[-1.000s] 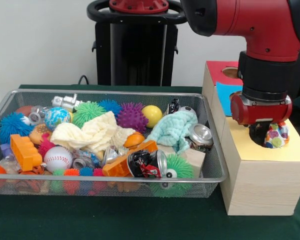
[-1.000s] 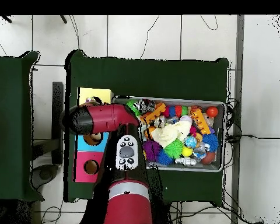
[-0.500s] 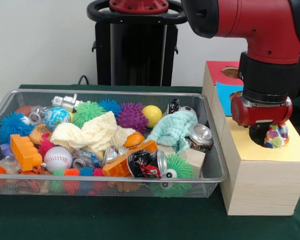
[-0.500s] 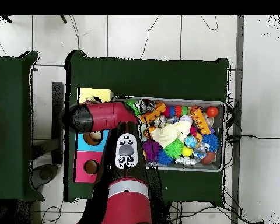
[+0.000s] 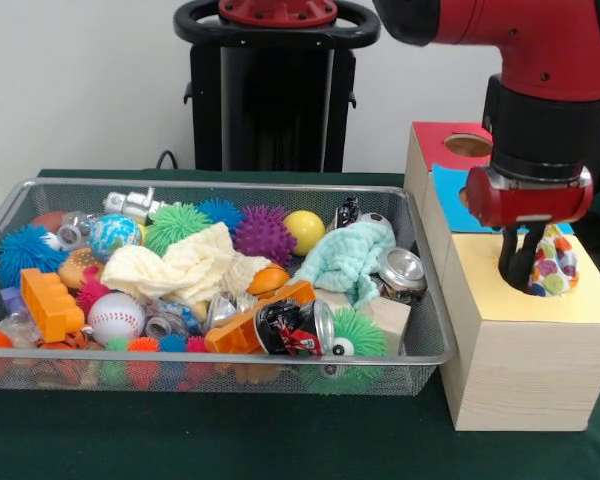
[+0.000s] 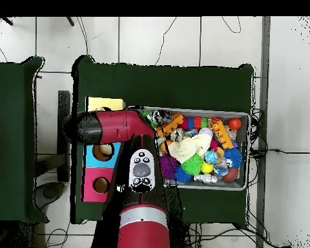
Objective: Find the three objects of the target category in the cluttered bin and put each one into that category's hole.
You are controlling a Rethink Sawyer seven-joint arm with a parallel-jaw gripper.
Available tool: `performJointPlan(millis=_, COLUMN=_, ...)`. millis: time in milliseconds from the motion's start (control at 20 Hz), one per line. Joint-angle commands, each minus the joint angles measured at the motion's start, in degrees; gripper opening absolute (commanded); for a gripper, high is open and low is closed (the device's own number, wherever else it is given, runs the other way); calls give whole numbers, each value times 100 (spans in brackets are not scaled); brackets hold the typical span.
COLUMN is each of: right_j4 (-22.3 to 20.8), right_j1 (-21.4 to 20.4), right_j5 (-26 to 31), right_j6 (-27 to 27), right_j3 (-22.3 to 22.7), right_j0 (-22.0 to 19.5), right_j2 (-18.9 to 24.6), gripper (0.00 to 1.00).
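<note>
One multicoloured spotted cloth bundle sits at the mouth of the hole in the yellow section of the light wooden sorting box, and we judge it to be one of the task's things, only part-way in. The black jaws of the red and black arm stand closed, their tips down at the hole just beside the bundle; they grip nothing that we can see.

The risk we see from here is the bundle staying perched on the rim instead of dropping: soft cloth can catch on the hole's edge or cling to a finger as the arm lifts, and then be dragged back out or tipped over the box's side onto the green worktop.

We cannot see the bottom of the hole, nor how much of the bundle is already inside. In the overhead view the arm covers part of the yellow section, and the bundle altogether. In the silver wire mesh bin the pale yellow cloth and mint green cloth lie over other items, so what remains of the category beneath them is hidden.
</note>
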Motion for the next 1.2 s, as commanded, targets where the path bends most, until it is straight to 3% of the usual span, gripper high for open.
performJointPlan(millis=50, right_j4=-54, right_j1=-307, right_j5=1246, right_j6=495, right_j3=696, right_j0=-349, right_j2=-160, gripper=0)
performJointPlan(millis=500, right_j4=-59, right_j1=-451, right_j5=1447, right_j6=614, right_j3=741, right_j0=-319, right_j2=-182, gripper=0)
performJointPlan(millis=950, right_j4=56, right_j1=-437, right_j5=536, right_j6=442, right_j3=1169, right_j0=-690, right_j2=318, gripper=0)
performJointPlan(millis=1200, right_j4=-363, right_j1=234, right_j5=-74, right_j6=672, right_j3=841, right_j0=-526, right_j2=43, gripper=0)
